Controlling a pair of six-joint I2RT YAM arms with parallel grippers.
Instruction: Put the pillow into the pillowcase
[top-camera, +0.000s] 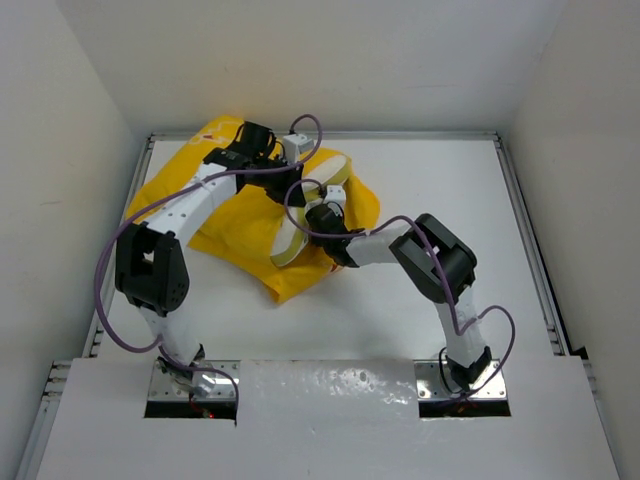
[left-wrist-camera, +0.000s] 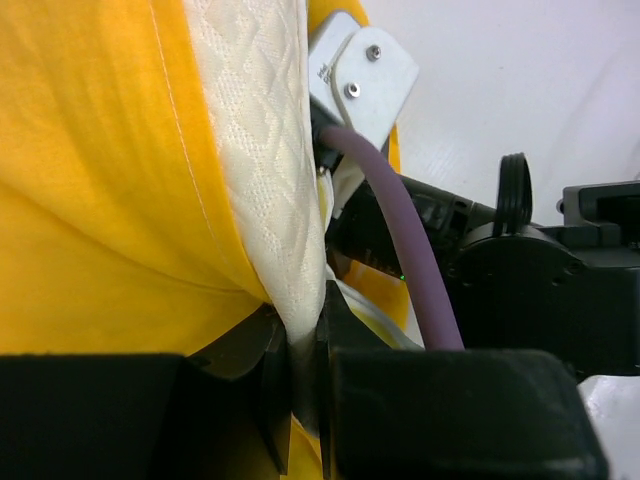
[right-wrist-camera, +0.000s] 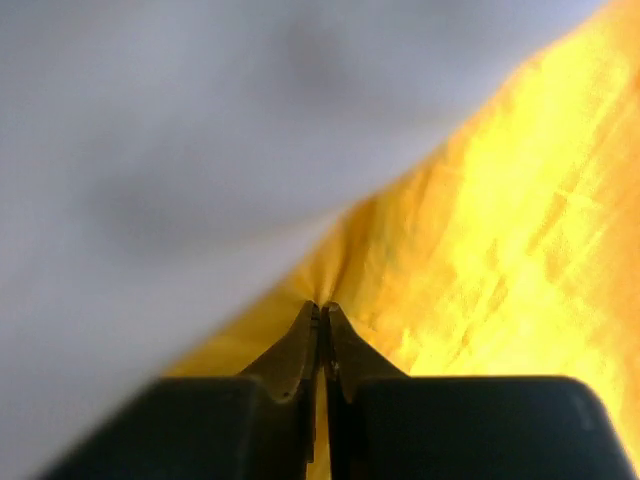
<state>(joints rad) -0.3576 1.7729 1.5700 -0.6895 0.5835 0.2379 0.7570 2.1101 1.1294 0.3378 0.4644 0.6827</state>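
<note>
here, the left gripper is clamping the edge of the pillow; the right gripper is pinching the pillowcase, which is sprawling left-to-right at far left.

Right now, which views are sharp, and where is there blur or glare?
Top external: sharp, even light, mild sheen on the white front panel. Left wrist: cream-white quilted pillow crisp, bottom foreground nearly black. Right wrist: bright yellow fabric pillowcase overexposed at right, pale upper-left area out of focus.
</note>
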